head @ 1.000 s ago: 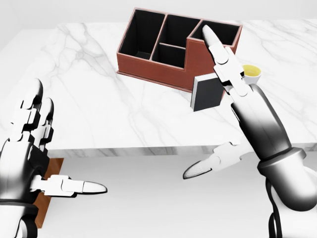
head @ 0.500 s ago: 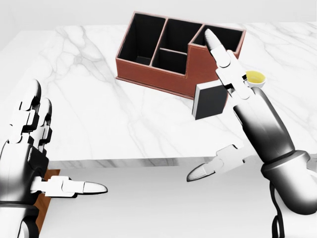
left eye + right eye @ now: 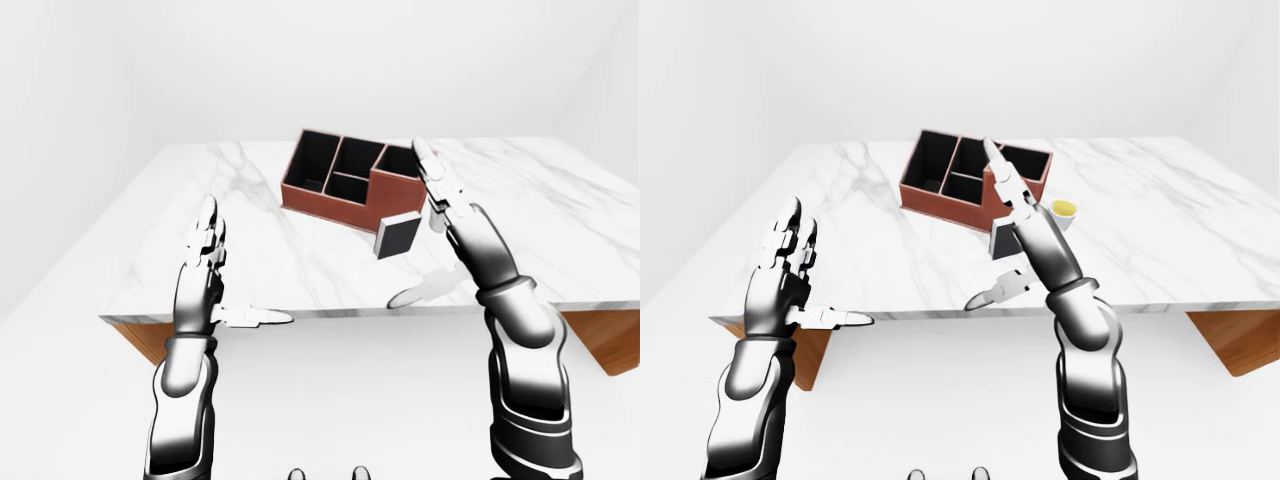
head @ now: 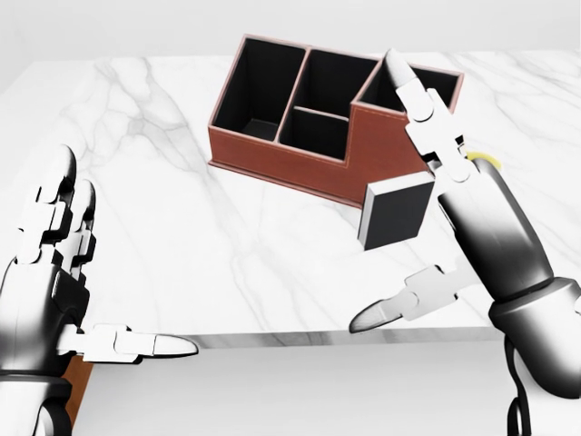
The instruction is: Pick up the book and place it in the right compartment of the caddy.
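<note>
The book, dark with a white edge, stands upright on the marble table, against the lower right corner of the brown caddy. The caddy's taller right compartment is partly hidden by my right fingers. My right hand is open, fingers stretched straight over that compartment, thumb spread low; its palm is just right of the book, and I cannot tell if it touches it. My left hand is open and empty at the lower left, by the table's near edge.
A small yellow cup stands right of the caddy, mostly hidden behind my right hand in the head view. Brown wooden supports show under the table at both ends. The table's near edge runs just under my hands.
The whole picture has shifted down and grown: the camera has moved closer to the table. The book keeps its place by the caddy. My right hand reaches slightly further over the caddy.
</note>
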